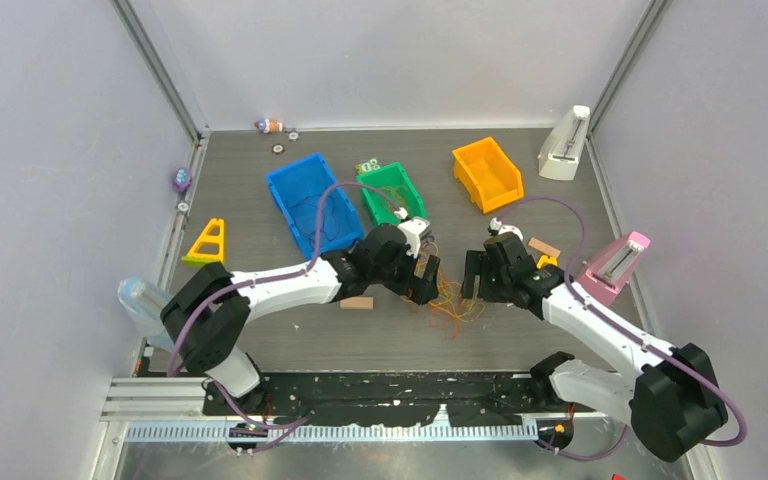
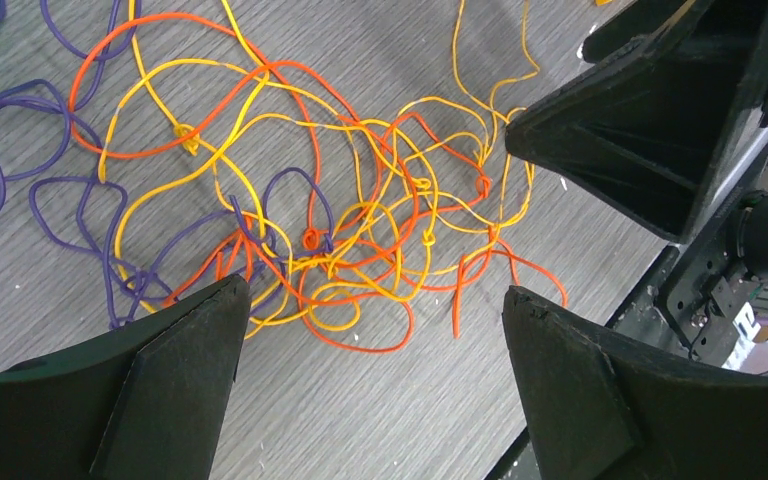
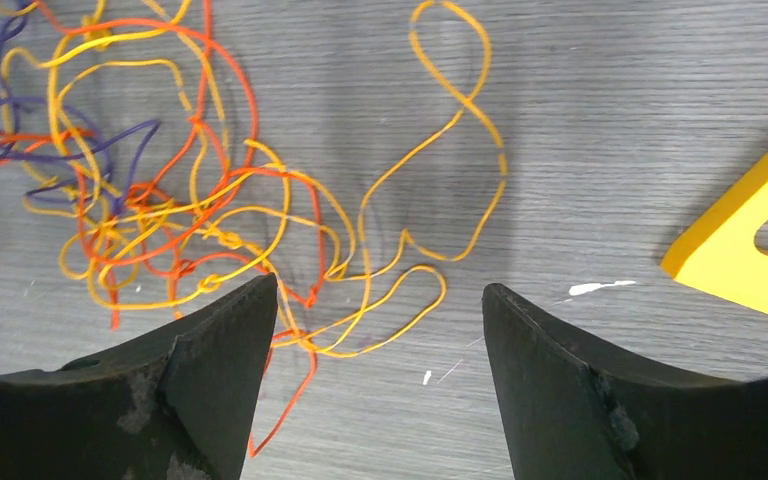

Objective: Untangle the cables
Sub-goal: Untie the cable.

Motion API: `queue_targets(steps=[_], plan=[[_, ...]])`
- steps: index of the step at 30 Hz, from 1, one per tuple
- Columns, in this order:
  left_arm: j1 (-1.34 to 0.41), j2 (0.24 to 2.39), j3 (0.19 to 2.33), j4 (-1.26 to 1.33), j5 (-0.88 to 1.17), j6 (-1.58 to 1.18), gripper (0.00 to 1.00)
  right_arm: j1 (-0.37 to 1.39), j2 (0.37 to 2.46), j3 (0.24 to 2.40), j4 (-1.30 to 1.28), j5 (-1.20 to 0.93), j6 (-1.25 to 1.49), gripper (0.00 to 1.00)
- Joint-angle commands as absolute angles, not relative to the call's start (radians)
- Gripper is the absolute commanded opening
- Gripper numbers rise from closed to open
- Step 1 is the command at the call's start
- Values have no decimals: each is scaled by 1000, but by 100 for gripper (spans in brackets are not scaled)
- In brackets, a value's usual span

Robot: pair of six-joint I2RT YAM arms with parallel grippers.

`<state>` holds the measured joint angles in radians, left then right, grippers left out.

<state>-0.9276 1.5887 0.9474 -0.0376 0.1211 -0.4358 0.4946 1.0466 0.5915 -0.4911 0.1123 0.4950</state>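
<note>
Orange, yellow and purple cables (image 2: 360, 230) lie tangled on the counter (image 2: 380, 420) between my left end effector (image 2: 375, 295) and right end effector (image 3: 380, 295), both wide open, empty. Grabbing several strands together could tighten knots.

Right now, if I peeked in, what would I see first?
A messy tangle of thin orange, yellow and purple wire cables lies on the grey table, with the left black claw and the right black claw open over it. At the far side sit a blue plastic bin, a green plastic bin and an orange plastic bin.
</note>
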Motion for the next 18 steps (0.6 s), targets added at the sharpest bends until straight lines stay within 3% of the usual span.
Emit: queue_targets(steps=[1, 7, 18], plan=[[-938, 1621, 1001, 13, 91, -419, 98, 439, 1080, 604, -480, 168, 490, 79], [-943, 1643, 1014, 21, 78, -412, 98, 293, 1080, 599, -459, 51, 481, 76], [-943, 1709, 1067, -58, 31, -414, 92, 275, 1202, 582, -339, -77, 480, 65]])
